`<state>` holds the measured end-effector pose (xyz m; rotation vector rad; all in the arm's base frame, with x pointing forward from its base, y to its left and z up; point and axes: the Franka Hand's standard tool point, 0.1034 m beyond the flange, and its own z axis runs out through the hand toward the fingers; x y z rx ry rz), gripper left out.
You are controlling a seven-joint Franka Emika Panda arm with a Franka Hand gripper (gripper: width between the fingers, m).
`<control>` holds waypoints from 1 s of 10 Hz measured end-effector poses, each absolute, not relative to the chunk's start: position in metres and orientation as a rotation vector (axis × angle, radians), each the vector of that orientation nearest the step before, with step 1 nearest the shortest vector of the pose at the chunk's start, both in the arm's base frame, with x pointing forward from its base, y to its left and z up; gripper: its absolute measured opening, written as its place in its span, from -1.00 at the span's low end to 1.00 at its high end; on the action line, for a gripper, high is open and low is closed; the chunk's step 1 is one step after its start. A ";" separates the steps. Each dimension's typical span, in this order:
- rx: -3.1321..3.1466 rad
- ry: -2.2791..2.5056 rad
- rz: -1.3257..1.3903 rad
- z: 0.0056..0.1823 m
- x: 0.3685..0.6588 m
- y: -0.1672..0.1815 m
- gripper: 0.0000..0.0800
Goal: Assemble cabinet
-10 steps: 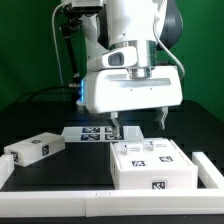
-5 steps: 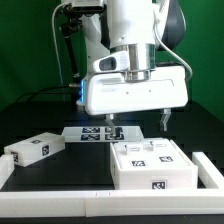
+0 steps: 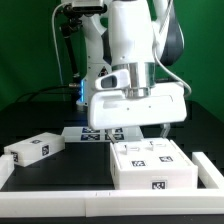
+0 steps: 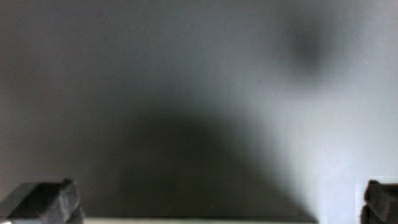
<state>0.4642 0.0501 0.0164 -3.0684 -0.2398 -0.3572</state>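
Exterior view takes in the whole scene: the white arm stands over a black worktop (image 3: pixel 60 170) with its claw (image 3: pixel 138 126) hanging above the marker board (image 3: pixel 92 134). The wrist view gives only a blurred grey surface, with the two dark fingertips (image 4: pixel 39 200) at opposite edges of the picture and a pale edge between them at the bottom, likely the cabinet box's. The fingers are spread wide and the claw is empty.

Against the picture a second ago, the claw has come lower and tilted a little, while the parts on the worktop lie where they were.

The cabinet box (image 3: pixel 150 165), tags on its top and front, rests on the worktop below the claw, nearer the camera and slightly toward the exterior view's right, not touching it. A small block (image 3: pixel 35 150) lies well apart at the exterior view's left.
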 end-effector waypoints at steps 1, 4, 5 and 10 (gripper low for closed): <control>-3.077 -0.252 -0.349 0.010 0.465 0.039 0.99; -3.079 -0.277 -0.346 0.008 0.466 0.031 0.99; -3.080 -0.277 -0.346 0.008 0.466 0.031 0.99; -3.084 -0.281 -0.362 0.008 0.476 0.022 0.99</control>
